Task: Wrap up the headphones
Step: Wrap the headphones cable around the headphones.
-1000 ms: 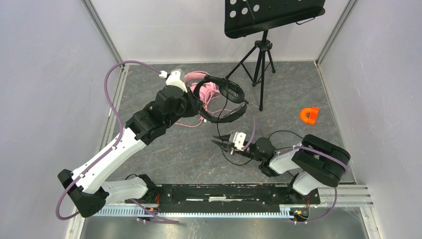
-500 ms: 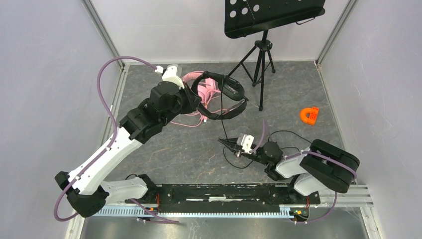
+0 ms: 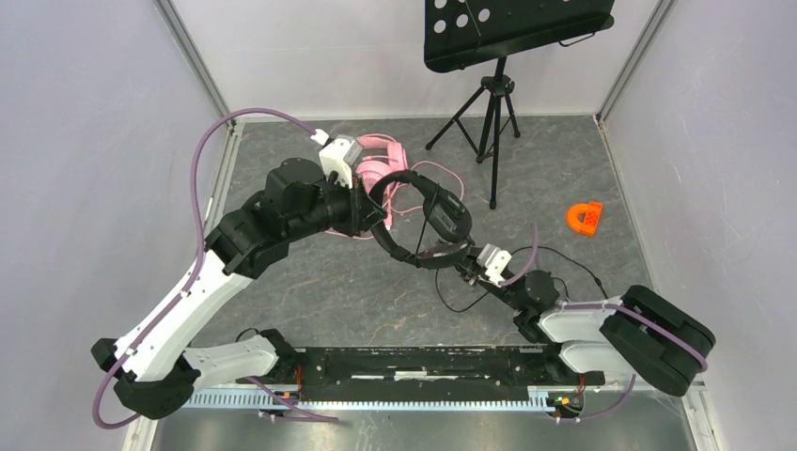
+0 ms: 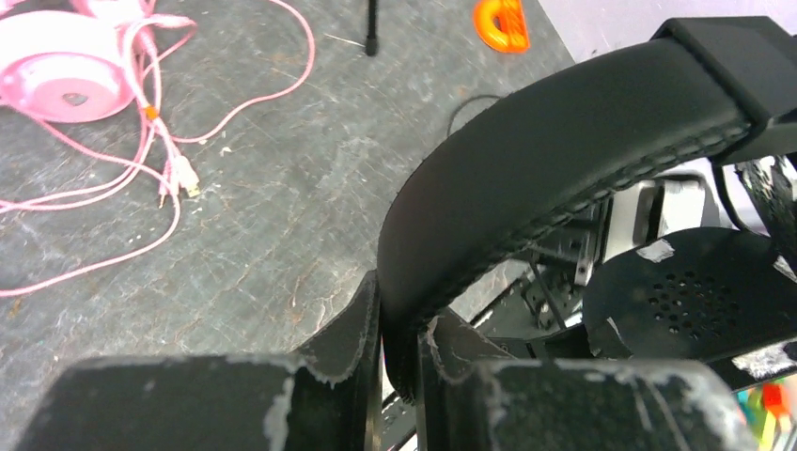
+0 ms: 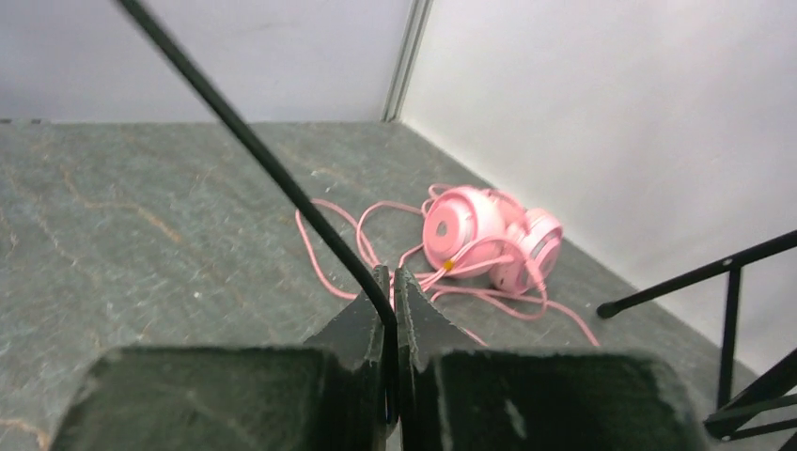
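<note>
The left arm (image 3: 202,291) climbs from its base at the near left corner, bends at the elbow and runs its forearm out to the right, the wrist held level. The left gripper (image 4: 399,315) is clamped narrowly on the padded band of the black headset (image 4: 564,160). The right arm (image 3: 601,329) sits folded low at the near right, its forearm stretched left toward the middle. The right gripper (image 5: 393,301) is pinched tight on the thin black cable (image 5: 254,150), fingers nearly meeting.
</note>
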